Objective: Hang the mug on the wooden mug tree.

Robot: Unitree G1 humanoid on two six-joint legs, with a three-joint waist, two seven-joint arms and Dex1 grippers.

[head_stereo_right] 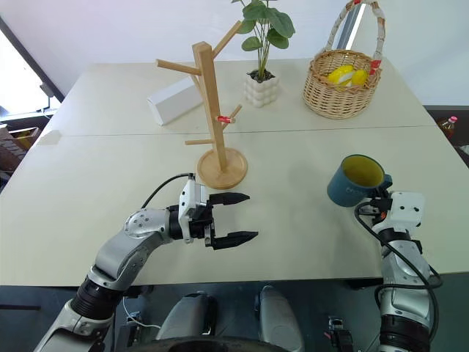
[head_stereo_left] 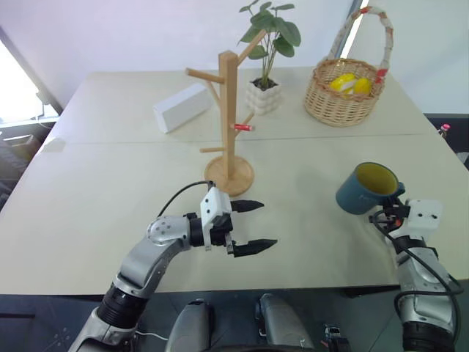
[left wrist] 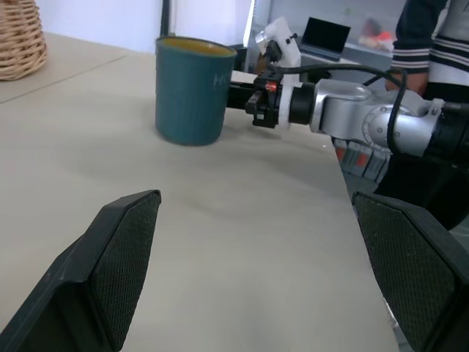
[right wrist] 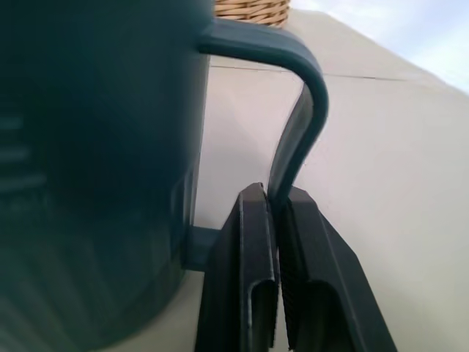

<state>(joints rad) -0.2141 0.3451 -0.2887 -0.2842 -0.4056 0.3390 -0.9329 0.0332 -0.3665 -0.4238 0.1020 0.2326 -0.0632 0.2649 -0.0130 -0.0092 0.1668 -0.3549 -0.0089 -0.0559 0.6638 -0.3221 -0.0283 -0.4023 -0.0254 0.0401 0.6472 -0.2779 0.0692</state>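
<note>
On table (head_stereo_left: 110, 191): blue-grey mug (head_stereo_left: 360, 191), yellow inside, loop handle.

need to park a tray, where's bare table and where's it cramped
Free: the wide stretch of table left of the mug tree, and the strip between the open left gripper and the mug gripped by the right gripper. Crowded: the far side, where the white box, plant and basket stand behind the tree.
</note>
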